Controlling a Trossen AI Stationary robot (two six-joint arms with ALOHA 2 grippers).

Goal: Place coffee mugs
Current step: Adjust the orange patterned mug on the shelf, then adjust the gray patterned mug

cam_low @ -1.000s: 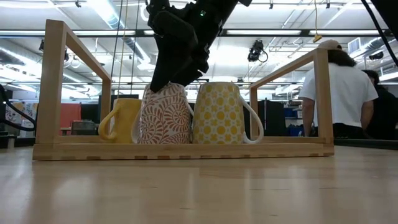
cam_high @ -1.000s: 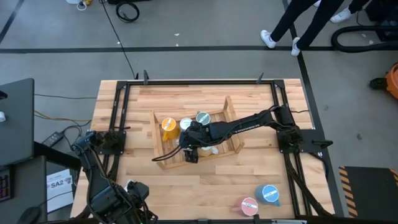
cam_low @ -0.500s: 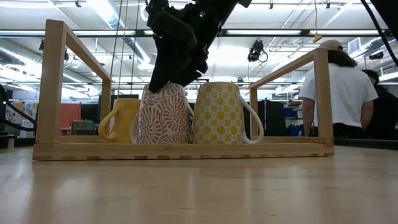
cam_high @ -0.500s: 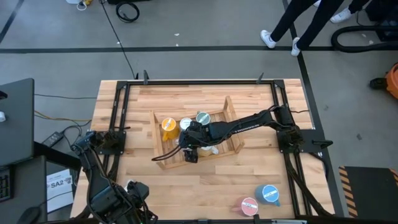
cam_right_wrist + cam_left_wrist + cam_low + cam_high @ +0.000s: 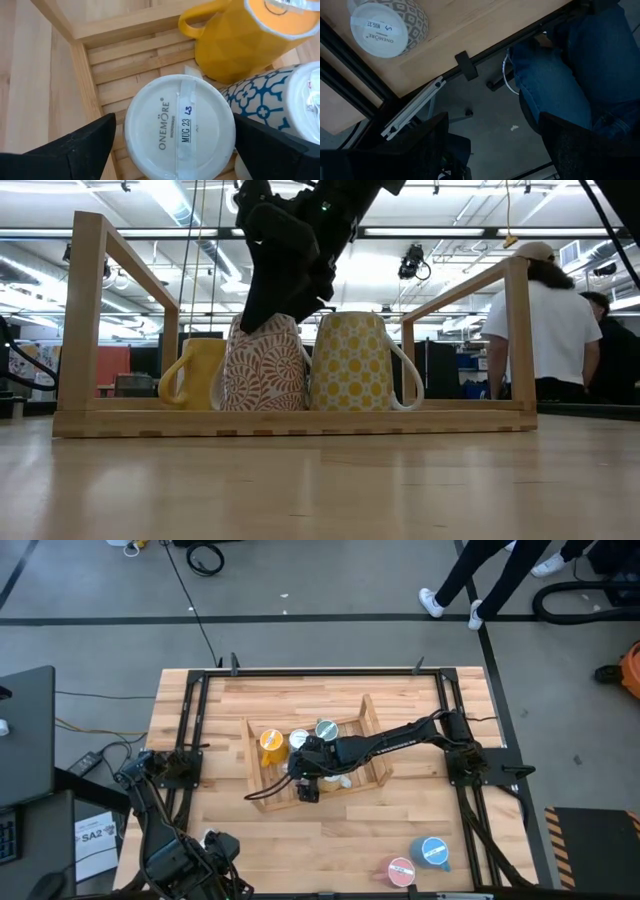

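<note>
A wooden tray (image 5: pixel 368 718) in the table's middle holds several upturned coffee mugs. In the low view they are a yellow one (image 5: pixel 196 370), a red-patterned one (image 5: pixel 265 365) and a yellow-patterned one (image 5: pixel 350 362). My right gripper (image 5: pixel 177 150) is open just above the red-patterned mug. Its fingers stand on either side of the mug's white base (image 5: pixel 180 125), with a slit showing at one finger. That mug rests rim down on the tray's slats. My left gripper (image 5: pixel 492 120) is open and empty, off the table's near left edge.
A pink mug (image 5: pixel 400 870) and a blue mug (image 5: pixel 433 852) stand upturned at the near right. A grey-patterned mug (image 5: pixel 387 25) stands at the near left edge. A yellow mug (image 5: pixel 240 35) and a blue-patterned mug (image 5: pixel 270 95) crowd the right gripper. A person's legs (image 5: pixel 560 80) are beside the table.
</note>
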